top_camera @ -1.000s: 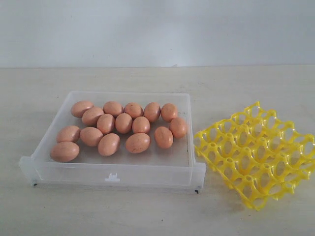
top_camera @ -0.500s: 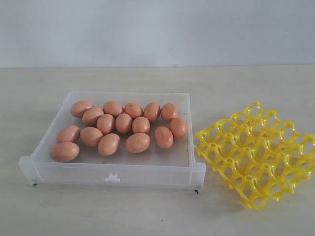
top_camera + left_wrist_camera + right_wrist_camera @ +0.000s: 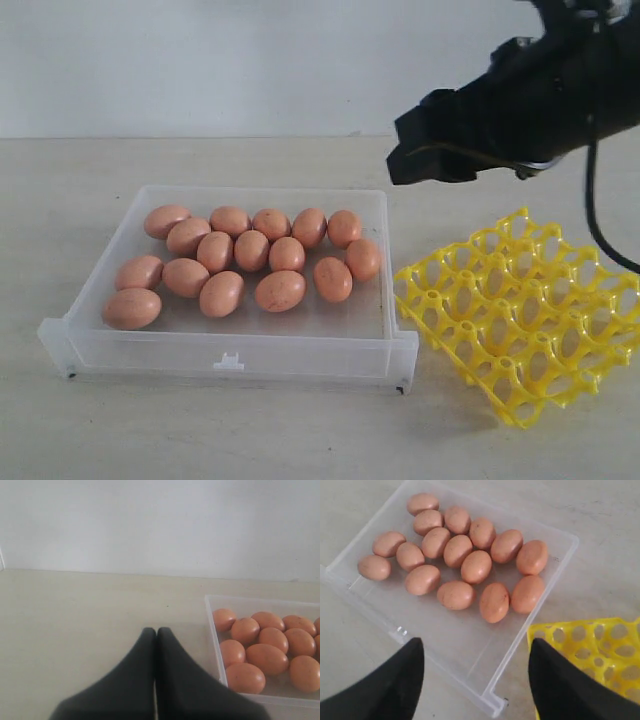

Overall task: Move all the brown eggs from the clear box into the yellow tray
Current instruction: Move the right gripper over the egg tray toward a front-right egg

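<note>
Two black grippers, one spread, one pinched.
The right arm (image 3: 530, 100) hangs high, the right gripper (image 3: 476, 647) spread wide and empty; the left gripper (image 3: 155, 632) has its fingers pressed together.

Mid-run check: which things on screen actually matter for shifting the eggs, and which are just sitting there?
Job:
- brown eggs
- clear box, holding them
- yellow tray, no eggs in it
- right gripper, open, overhead

Just there:
- left gripper, shut, off beside the box
- table
- wall

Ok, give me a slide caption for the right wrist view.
Open right gripper poised above the clear box of brown eggs, yellow tray beside it.
</note>
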Tool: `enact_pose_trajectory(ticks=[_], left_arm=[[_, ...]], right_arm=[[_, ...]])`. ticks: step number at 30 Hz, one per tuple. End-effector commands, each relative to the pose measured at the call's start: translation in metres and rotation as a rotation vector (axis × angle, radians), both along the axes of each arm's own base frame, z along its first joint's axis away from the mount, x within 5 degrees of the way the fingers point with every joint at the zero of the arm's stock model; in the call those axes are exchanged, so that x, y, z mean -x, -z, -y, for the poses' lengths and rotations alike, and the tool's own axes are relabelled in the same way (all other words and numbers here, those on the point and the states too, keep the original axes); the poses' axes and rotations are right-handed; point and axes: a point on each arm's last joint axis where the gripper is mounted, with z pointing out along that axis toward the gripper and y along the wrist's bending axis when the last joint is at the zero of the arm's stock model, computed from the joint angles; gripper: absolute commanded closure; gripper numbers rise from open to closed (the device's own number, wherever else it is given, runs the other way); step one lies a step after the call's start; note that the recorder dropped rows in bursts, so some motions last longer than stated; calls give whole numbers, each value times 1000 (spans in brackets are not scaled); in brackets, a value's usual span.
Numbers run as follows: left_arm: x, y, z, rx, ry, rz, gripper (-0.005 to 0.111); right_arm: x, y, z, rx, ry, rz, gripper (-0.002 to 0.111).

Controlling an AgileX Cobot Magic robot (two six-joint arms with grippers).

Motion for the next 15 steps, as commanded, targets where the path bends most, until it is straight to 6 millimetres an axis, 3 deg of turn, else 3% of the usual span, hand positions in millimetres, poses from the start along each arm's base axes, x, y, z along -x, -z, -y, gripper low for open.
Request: enact_pose_trajectory(ticks=[1,7,8,13,15], left_arm=[[0,1,0,-4,-1,0,111],[0,1,0,-4,-1,0,111],[0,1,0,-4,-1,0,111],[0,1,0,-4,-1,0,111],[0,1,0,-4,-1,0,111]], right_arm=[[-21,-3,-12,15,-24,63,49],[-33,-12,-13,-27,28,194,51],[-33,-12,-13,-28,30,199,55],[-35,-6,-14,13,-13,193,97],[-36,-2,-17,20,-20,176,98]])
